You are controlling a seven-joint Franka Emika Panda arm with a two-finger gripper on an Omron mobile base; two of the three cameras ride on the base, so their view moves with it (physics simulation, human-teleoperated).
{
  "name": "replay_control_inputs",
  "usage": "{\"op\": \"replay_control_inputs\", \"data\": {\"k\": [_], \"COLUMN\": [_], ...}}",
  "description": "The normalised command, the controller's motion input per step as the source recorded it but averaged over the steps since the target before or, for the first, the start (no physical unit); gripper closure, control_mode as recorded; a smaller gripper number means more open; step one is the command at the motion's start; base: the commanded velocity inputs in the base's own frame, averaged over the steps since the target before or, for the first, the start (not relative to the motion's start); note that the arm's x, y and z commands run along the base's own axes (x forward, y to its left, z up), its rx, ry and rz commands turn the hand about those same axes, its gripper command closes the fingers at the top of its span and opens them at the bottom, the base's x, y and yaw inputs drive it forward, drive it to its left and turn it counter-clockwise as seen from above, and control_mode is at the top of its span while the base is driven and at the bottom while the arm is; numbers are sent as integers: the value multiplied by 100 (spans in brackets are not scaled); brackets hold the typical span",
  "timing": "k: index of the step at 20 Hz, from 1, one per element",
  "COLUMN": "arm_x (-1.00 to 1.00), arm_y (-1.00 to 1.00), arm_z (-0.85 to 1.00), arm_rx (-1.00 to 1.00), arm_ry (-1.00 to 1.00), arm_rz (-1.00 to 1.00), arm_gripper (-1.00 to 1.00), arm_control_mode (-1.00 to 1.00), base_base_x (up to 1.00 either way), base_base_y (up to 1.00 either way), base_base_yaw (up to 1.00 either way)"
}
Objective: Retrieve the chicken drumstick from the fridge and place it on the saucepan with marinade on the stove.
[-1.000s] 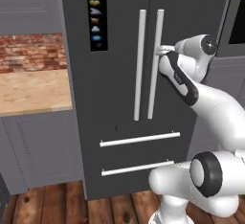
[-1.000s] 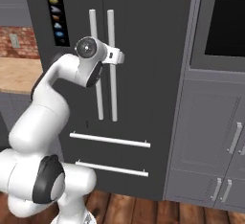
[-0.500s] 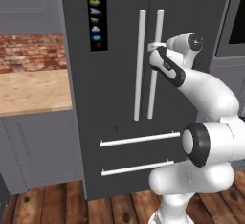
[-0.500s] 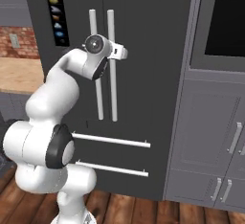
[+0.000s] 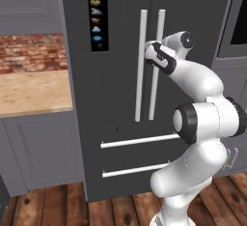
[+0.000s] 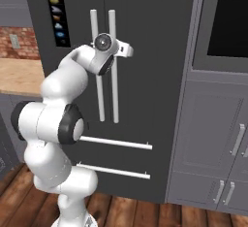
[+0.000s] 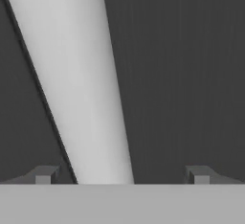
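Dark grey fridge [image 5: 116,99], doors closed

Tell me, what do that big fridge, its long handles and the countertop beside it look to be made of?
The fridge looks like dark grey brushed metal: matte, with faint vertical streaks in the hand view. Its bar handles seem polished steel or aluminium, pale silver with a soft sheen. The countertop looks like light wood, tan with a grain pattern. All of this is rendered, so these are looks only.
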Motion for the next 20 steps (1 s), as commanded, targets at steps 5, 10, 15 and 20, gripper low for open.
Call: {"op": "replay_control_inputs", "data": {"k": [5,10,15,20], "arm_x": [61,63,38,-72], "arm_y": [-12,-9,0,-30], "arm_z": [-6,-7,-1,0], "arm_rx": [0,0,0,0], "arm_ry": [0,0,0,7], "arm_rz": [0,0,0,0], "arm_gripper": [-100,-100,100,100], "arm_control_mode": [-100,-100,-100,-100], "base_base_x": [0,0,0,0], "base_base_y": [0,0,0,0], "base_base_yaw": [0,0,0,0]}}
